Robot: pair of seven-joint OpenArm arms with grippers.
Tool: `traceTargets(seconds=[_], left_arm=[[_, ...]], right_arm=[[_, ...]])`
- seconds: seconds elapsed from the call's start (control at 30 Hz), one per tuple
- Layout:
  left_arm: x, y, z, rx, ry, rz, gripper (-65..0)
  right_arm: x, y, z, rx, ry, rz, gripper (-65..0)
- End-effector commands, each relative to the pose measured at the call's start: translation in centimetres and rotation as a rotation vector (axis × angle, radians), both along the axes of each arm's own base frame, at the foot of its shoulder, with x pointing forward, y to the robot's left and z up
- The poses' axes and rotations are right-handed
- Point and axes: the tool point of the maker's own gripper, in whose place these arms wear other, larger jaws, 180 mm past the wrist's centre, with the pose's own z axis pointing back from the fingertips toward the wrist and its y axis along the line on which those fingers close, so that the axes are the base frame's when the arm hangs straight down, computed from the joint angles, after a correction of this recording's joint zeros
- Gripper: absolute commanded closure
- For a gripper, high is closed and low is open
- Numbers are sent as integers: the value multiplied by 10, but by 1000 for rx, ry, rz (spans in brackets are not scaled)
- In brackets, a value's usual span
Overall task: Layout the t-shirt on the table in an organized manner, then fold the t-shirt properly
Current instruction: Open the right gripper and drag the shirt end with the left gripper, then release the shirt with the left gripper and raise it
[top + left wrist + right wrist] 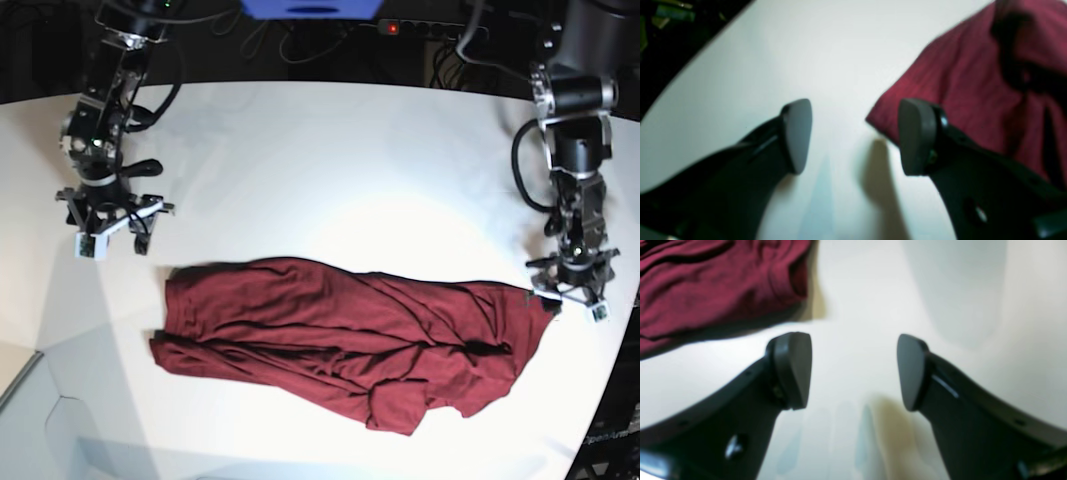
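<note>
Across the near half of the white table (330, 170) the dark maroon t-shirt (340, 335) lies spread in a long, wrinkled band running from one side toward the other, with folds bunched along its middle and a lumpy fold at its near edge. On the base view's right, the left gripper (572, 290) hangs just beside the shirt's end, close above the tabletop; its wrist view shows the two dark pads (796, 135) set well apart with bare white table between them and nothing held, one pad standing in front of the cloth's edge. On the base view's left, the right gripper (110, 225) sits near the shirt's opposite end but clear of it. Its jaws are spread wide too, empty, with only table between the fingertips (793, 370) and the maroon fabric off to one side in that wrist view.
</note>
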Motion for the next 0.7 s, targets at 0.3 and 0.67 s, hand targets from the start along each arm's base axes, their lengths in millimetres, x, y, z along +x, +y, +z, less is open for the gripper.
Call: traceTargets(seconds=[0.3, 0.67], left_arm=[[19, -13, 19, 1, -71, -26, -393], [4, -8, -25, -56, 60, 21, -387]], right_arm=[[3, -1, 11, -11, -43, 8, -401], [-7, -3, 3, -12, -20, 4, -401]])
